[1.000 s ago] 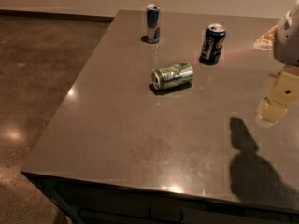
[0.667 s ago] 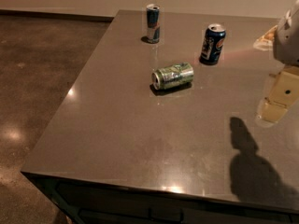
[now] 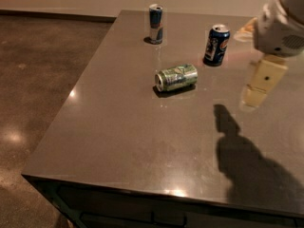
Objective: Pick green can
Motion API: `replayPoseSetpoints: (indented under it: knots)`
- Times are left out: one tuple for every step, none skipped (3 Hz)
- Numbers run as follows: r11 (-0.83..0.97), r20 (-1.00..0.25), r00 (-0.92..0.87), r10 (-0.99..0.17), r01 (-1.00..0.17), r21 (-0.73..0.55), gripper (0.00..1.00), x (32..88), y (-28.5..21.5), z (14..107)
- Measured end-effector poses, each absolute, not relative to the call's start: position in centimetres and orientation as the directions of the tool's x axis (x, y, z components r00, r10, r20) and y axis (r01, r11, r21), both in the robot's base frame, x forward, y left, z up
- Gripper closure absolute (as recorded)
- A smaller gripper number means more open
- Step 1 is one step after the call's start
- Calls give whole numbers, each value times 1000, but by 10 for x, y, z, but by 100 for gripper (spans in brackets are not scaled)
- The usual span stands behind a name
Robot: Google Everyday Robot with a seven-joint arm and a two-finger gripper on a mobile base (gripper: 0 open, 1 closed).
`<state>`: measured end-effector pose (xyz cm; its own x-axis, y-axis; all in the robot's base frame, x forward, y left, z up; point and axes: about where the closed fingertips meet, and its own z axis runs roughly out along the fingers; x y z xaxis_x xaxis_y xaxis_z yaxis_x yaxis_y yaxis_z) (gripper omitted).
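The green can (image 3: 176, 77) lies on its side near the middle of the grey table (image 3: 118, 132), its silver top facing left. It is shiny light green and silver. My gripper (image 3: 260, 85) hangs above the table's right side, to the right of the green can and well apart from it. It casts a dark shadow on the tabletop in front of it. Nothing shows in the gripper.
A dark blue can (image 3: 216, 45) with a red-white logo stands upright behind and right of the green can. A slim blue-and-silver can (image 3: 156, 24) stands upright near the far left edge. The table's left and front edges drop to a brown floor (image 3: 33, 80).
My gripper and arm have moved left, toward the cans. The three cans have not moved.
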<state>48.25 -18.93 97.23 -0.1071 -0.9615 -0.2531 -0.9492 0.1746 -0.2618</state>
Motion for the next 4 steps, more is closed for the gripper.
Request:
replayPoseSetpoints:
  knots:
    - [98,-261,-26,-965,-958,-268,0,513,-169,963]
    - [23,-255,49,-966,-962,-271,0,537,-149,952]
    - [-71,-224,131,-966,-964,-255,0,562,-130,934]
    - [-145,-172,183,-968,-966,-213,0,585,-123,910]
